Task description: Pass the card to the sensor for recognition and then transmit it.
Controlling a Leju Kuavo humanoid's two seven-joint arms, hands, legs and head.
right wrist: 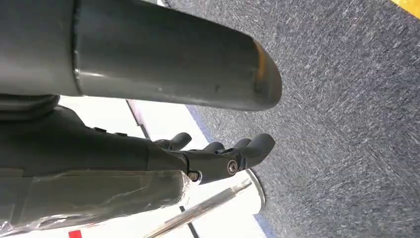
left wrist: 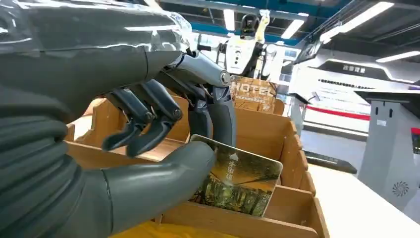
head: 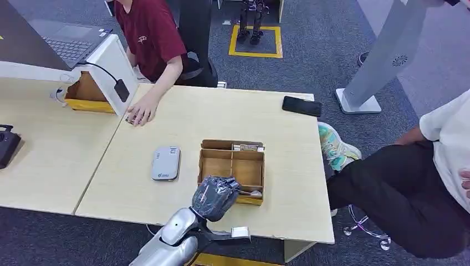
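Pinching the card [left wrist: 237, 182] between thumb and fingers, the left hand [head: 215, 197] sits over the near edge of the wooden tray [head: 206, 166], the landmark for everything else. In the left wrist view the card stands tilted inside a tray compartment, its lower edge seemingly still below the near wall, the thumb on its printed face and dark fingers behind its upper edge. The sensor [head: 166, 163] (a pale flat reader, I judge) lies on the table [head: 288, 183] just beside the tray, on its far side from the seated person's dark trousers [head: 399, 194].

What could go wrong: the grip covers one corner only, so the card may pivot or slip as it lifts, and its lower edge could catch the tray wall if the hand moves toward the sensor before clearing it.

The right hand [right wrist: 218, 158] hangs over carpet, fingers loosely curled and apart, holding nothing that I can see. From the head view the left hand's wrapped back hides most of the fingers, and the card shows only as a thin pale line. How firmly the fingers press the card's back cannot be told.
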